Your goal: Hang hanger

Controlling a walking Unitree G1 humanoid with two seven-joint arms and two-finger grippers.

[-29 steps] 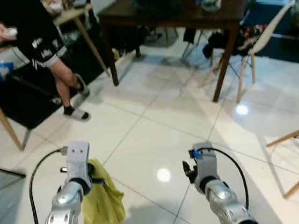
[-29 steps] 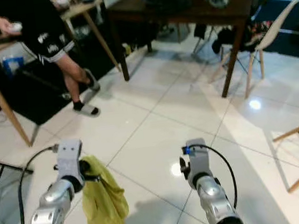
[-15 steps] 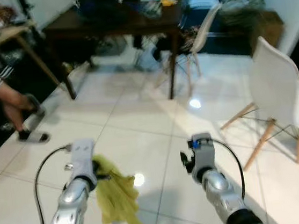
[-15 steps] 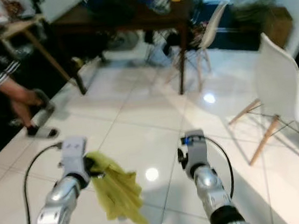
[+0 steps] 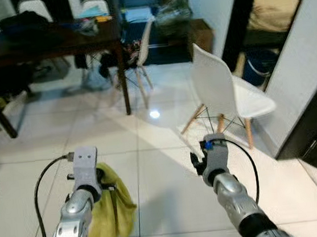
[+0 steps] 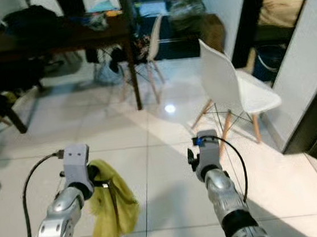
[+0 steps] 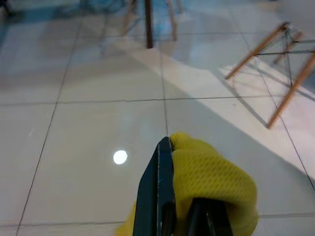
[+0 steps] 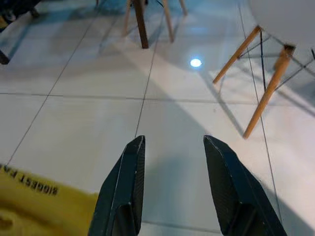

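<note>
Nearest to us, the left gripper (image 7: 165, 196) is held out low over the white tiled floor (image 5: 151, 153), its fingers (image 7: 160, 191) pressed together on a yellow cloth (image 5: 112, 206) that droops from them beside the left forearm. A thin dark strip runs down through the cloth in the head views; we cannot tell whether it is part of the hanger, and no hanger shape can be made out under the fabric. The cloth's lower end is cut off at the frame edge. The right gripper (image 8: 174, 182) is held out level alongside, its fingers (image 8: 123, 187) spread apart with nothing between them; a corner of the yellow cloth, with dark printed lettering, shows at the edge of the right wrist view. A black cable loops from each wrist. Beyond the grippers, on the robot's right, a white shell chair (image 5: 224, 91) on wooden legs stands on the tiles, near a dark door edge (image 5: 314, 129). Farther back on the left is a dark wooden tabletop (image 5: 41, 40) carrying a black bag and blurred clutter, a second pale chair (image 5: 141, 43) tucked at its corner. The far room is dim and indistinct.
</note>
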